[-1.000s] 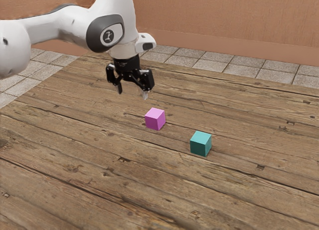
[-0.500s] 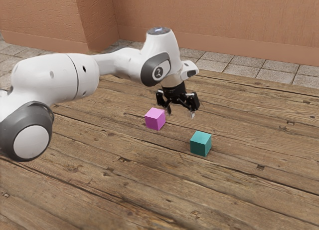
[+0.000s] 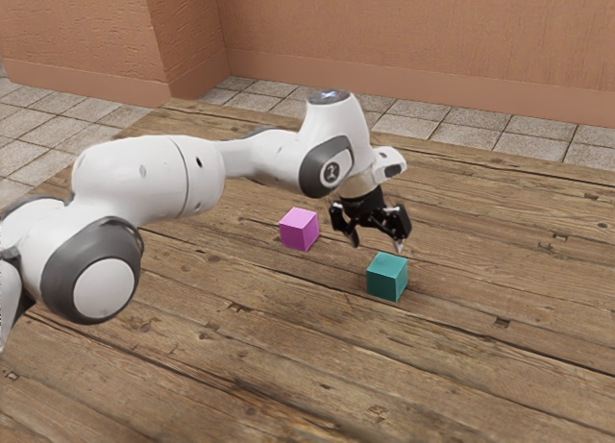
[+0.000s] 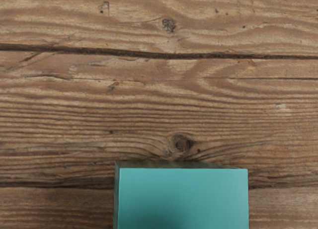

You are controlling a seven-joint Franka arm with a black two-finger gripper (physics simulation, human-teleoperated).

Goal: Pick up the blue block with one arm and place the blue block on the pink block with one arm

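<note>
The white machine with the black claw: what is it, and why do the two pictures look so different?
It is a simulated robot arm, drawn by a computer. One picture comes from a camera beside the arm. The other comes from a camera on its hand, looking down. On the wooden table lie two cubes, set apart: a pink block and a blue-green block. The claw hangs open just above the blue-green block and holds nothing. That is why the hand camera shows that block close up against the planks.
</note>
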